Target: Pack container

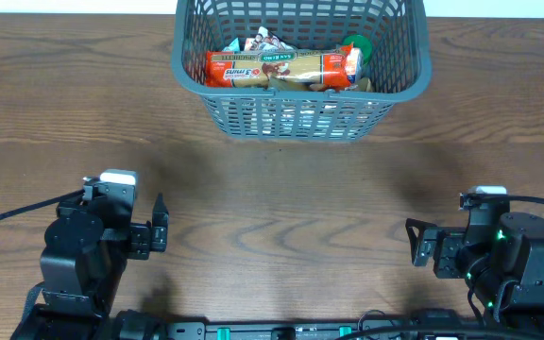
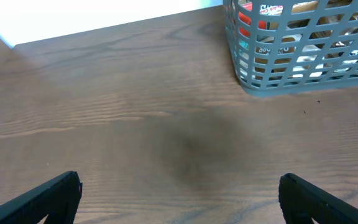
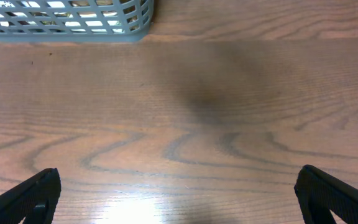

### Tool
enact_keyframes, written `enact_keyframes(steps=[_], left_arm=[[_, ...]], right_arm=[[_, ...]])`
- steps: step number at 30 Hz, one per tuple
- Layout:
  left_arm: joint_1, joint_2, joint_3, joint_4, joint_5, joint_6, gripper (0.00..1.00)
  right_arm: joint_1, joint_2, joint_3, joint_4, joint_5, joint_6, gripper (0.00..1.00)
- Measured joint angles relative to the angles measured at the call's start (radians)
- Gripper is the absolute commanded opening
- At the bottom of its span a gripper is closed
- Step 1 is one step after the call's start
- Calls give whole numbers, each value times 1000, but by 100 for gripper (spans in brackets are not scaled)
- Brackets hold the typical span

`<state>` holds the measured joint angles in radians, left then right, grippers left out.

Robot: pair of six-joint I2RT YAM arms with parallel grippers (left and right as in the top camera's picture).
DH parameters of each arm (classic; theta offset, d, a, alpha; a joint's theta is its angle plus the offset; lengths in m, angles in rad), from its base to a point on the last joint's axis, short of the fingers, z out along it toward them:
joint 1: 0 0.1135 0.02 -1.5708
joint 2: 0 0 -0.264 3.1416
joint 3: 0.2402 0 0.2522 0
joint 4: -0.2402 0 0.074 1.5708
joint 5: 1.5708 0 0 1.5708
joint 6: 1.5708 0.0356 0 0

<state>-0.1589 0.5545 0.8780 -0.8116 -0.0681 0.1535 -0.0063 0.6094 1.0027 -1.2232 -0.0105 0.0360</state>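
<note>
The grey-blue slotted container [image 1: 395,83] stands at the far middle of the wooden table. Inside lie a long orange-and-tan food packet [image 1: 281,68], a green-lidded item [image 1: 357,47] and other wrappers. The container also shows in the left wrist view [image 2: 247,74] at upper right and in the right wrist view [image 3: 73,28] at upper left. My left gripper [image 1: 159,229] is open and empty near the front left; its fingers frame bare table [image 2: 179,193]. My right gripper [image 1: 416,243] is open and empty near the front right [image 3: 178,196].
The wooden table top [image 1: 281,189] stretches between the container and both arms. A pale wall edge shows beyond the table's far side in the left wrist view [image 2: 92,15]. Cables run off from both wrists to the left and right sides.
</note>
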Motion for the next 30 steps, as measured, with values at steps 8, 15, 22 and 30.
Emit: enact_keyframes(steps=[8,15,22,30], left_arm=[[0,0,0,0,0,0,99],[0,1,-1,0,0,0,98],[0,1,-1,0,0,0,98],[0,4,-1,0,0,0,98]], right_arm=[[2,-58,-49,80,0,-7,99],[5,-407,-240,187,-16,-10,99],[39,-596,-451,427,-37,-11,99],[99,-596,-720,934,-14,-34,99]])
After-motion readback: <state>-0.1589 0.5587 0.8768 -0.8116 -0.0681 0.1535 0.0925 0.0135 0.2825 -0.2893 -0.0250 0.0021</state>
